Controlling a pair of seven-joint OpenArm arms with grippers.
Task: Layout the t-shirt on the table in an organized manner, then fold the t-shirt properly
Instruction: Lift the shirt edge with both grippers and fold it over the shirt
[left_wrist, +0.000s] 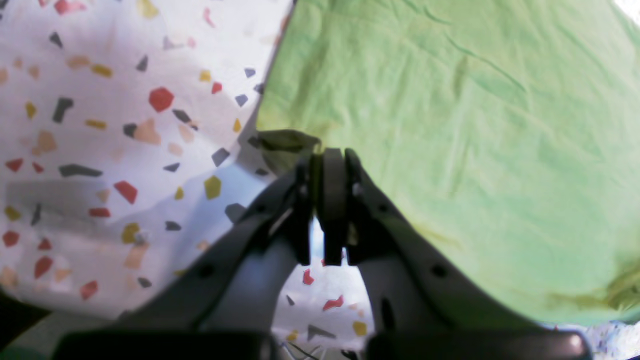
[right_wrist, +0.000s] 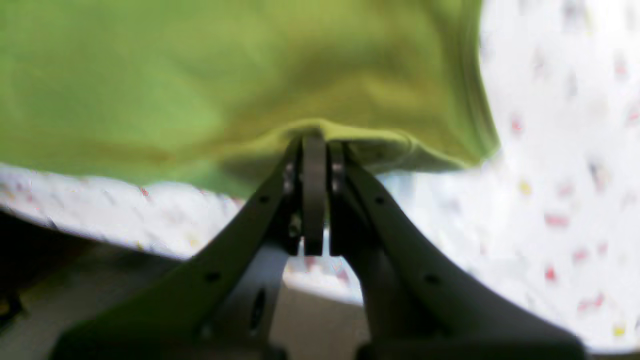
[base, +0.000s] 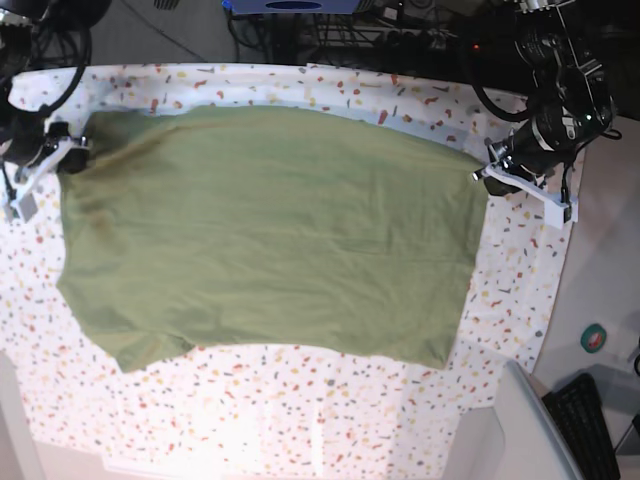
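Observation:
The olive-green t-shirt (base: 270, 230) lies spread flat over the speckled table (base: 300, 420), seen in the base view. My left gripper (base: 484, 172) is at the shirt's right edge. In the left wrist view the left gripper (left_wrist: 327, 156) is shut on a dark folded corner of the t-shirt (left_wrist: 450, 125), well above the table (left_wrist: 125, 150). My right gripper (base: 72, 152) is at the shirt's far left corner. In the right wrist view the right gripper (right_wrist: 315, 139) is shut on the raised edge of the t-shirt (right_wrist: 200, 75) over the table (right_wrist: 550, 150). Collar and label are hidden.
A plain grey-white surface (base: 510, 430) lies beyond the cloth at the lower right, with a black keyboard (base: 590, 420) and a green tape roll (base: 594, 338) beside it. Cables and dark equipment (base: 300, 20) stand behind the table's far edge.

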